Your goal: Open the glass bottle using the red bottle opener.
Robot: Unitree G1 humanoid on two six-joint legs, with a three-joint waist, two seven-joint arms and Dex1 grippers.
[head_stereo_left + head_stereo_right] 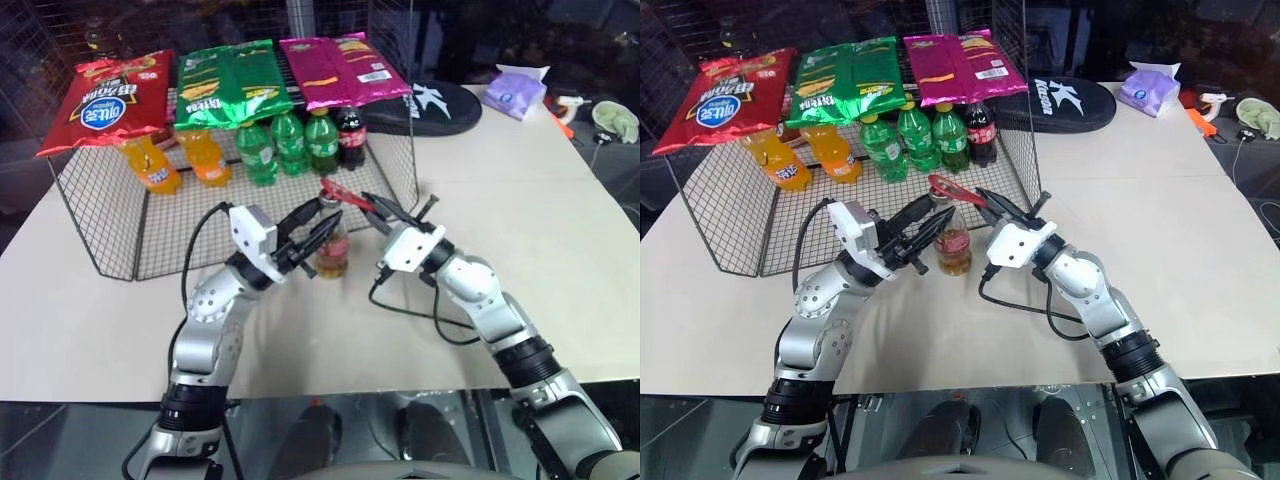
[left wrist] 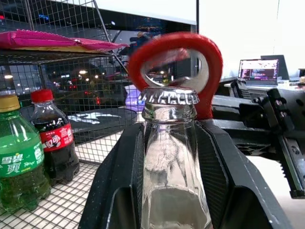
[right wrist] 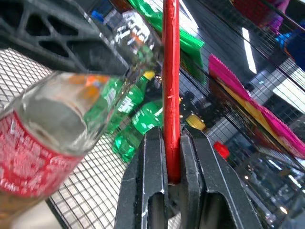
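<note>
The glass bottle (image 1: 333,256), clear with amber liquid and a red label, stands upright on the table in front of the wire rack. My left gripper (image 1: 322,226) is shut on the glass bottle, one black finger (image 2: 119,181) on each side of its neck. The crown cap (image 2: 169,96) sits on the neck. My right gripper (image 1: 372,208) is shut on the handle of the red bottle opener (image 1: 340,191). The opener's oval ring (image 2: 177,47) hangs just above and behind the cap. In the right wrist view the opener (image 3: 171,86) shows edge-on beside the bottle's neck (image 3: 136,45).
A wire rack (image 1: 120,230) stands behind the bottle, with chip bags (image 1: 230,80) on top and orange, green and cola bottles (image 1: 290,140) inside. A black pouch (image 1: 430,105) and a tissue pack (image 1: 515,92) lie at the back right. My right arm's cable (image 1: 440,325) trails on the table.
</note>
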